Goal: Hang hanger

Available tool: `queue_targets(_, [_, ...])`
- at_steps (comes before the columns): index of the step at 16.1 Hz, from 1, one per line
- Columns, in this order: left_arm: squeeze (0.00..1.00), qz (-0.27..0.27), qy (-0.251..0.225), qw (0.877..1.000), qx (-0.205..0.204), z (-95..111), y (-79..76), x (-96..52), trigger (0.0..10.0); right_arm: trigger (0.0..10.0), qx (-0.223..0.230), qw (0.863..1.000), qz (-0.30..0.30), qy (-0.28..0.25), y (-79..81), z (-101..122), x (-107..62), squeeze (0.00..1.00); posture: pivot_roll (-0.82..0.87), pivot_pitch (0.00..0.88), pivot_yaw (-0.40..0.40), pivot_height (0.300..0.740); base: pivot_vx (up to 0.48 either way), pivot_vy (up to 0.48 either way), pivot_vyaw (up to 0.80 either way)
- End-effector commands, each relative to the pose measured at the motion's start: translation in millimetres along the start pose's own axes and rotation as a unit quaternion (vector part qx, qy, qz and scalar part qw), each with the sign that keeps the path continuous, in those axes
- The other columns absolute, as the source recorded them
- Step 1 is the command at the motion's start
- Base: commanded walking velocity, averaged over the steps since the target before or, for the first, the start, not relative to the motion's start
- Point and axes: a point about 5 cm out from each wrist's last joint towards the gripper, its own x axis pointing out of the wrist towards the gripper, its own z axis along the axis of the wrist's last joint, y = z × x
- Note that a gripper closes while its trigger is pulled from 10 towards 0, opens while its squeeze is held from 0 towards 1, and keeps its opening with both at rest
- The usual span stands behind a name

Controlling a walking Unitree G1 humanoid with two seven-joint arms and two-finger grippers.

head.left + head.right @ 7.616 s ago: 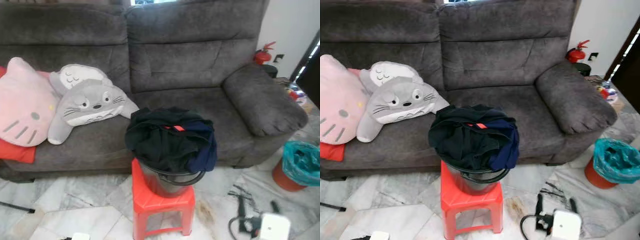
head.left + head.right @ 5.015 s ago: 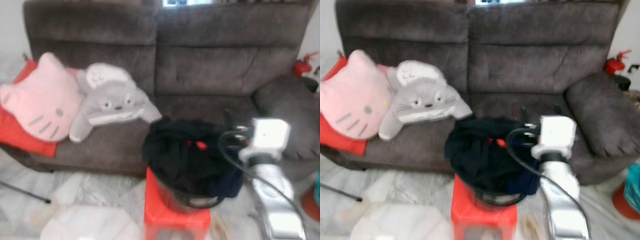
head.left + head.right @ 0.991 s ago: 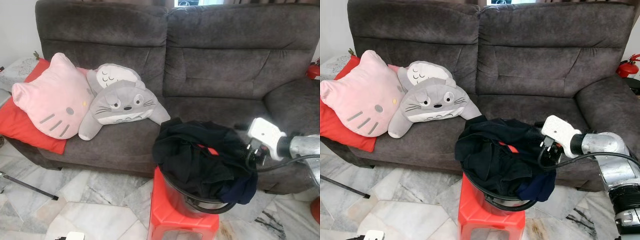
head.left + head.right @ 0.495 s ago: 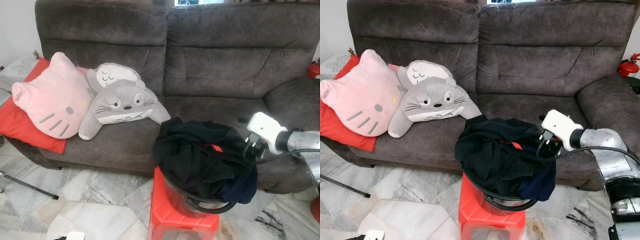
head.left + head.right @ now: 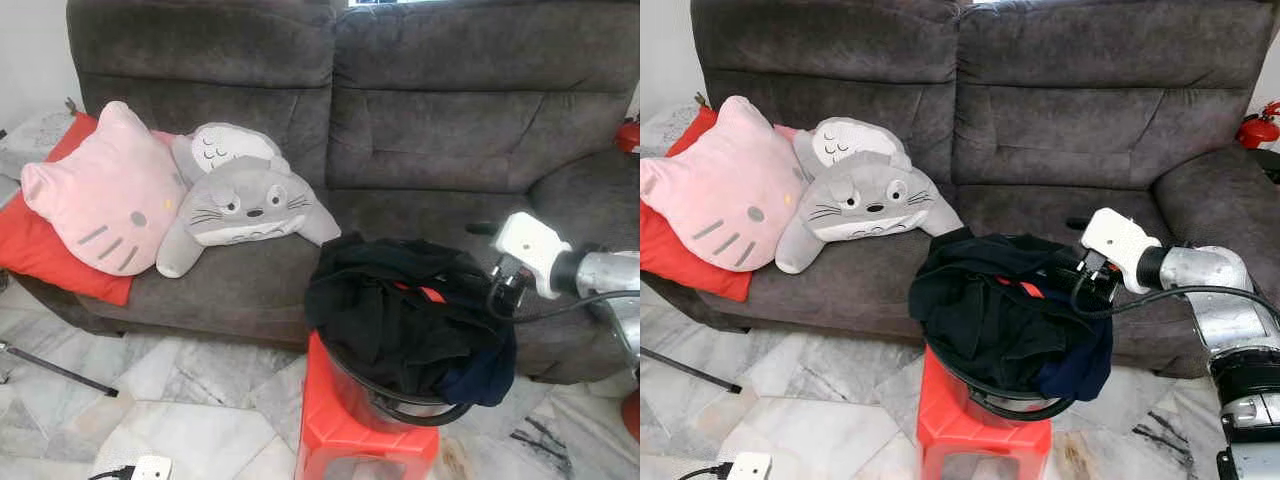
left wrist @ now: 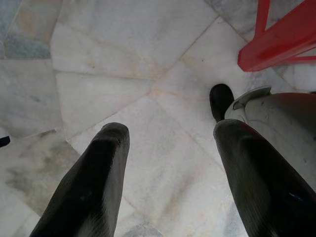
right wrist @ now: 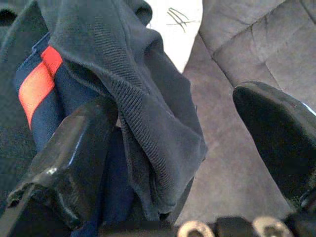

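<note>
Note the right gripper (image 7: pixel 163 163) spread wide around a fold of dark clothes (image 5: pixel 1005 310) in the bucket (image 5: pixel 1010 405), gripping nothing; left gripper (image 6: pixel 173 163) idle, open; hanging not begun

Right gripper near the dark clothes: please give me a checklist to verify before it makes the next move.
1. Right gripper is open: ok, the jaws stand wide apart.
2. Cloth lies between the jaws: ok, a fold of the dark clothes hangs between them in the right wrist view.
3. Jaws closed on the cloth: not ok, no grip yet.
4. Bucket stands steady on the red stool: ok, it sits upright on the seat.
5. A hanger is within the pile: cannot tell, the cloth covers everything.
6. Left gripper out of the way: ok, it is open and points at the marble floor.
</note>
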Motion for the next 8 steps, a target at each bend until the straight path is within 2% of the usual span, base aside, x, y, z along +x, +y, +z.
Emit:
queue_targets(1, [0.00, -0.006, 0.010, 1.000, 0.003, -2.1, -2.8, 0.3, 10.0, 10.0, 0.003, 1.000, -0.022, -0.010, -8.4, 3.7, -2.4, 0.00, -0.14, 0.036, 0.051, 0.740, 0.000, 0.000, 0.00])
queue_targets(4, [0.00, -0.011, 0.008, 1.000, 0.004, 0.0, -4.8, 1.0, 10.0, 10.0, 0.003, 1.000, -0.024, -0.012, -9.9, 4.9, -3.8, 0.00, -0.14, 0.038, 0.052, 0.740, 0.000, 0.000, 0.00])
queue_targets(8, [0.00, -0.014, 0.009, 1.000, 0.003, 1.0, -4.6, 1.2, 10.0, 10.0, -0.007, 1.000, -0.011, -0.012, -12.9, 12.3, -14.4, 0.00, -0.14, 0.035, 0.053, 0.740, 0.000, 0.000, 0.00])
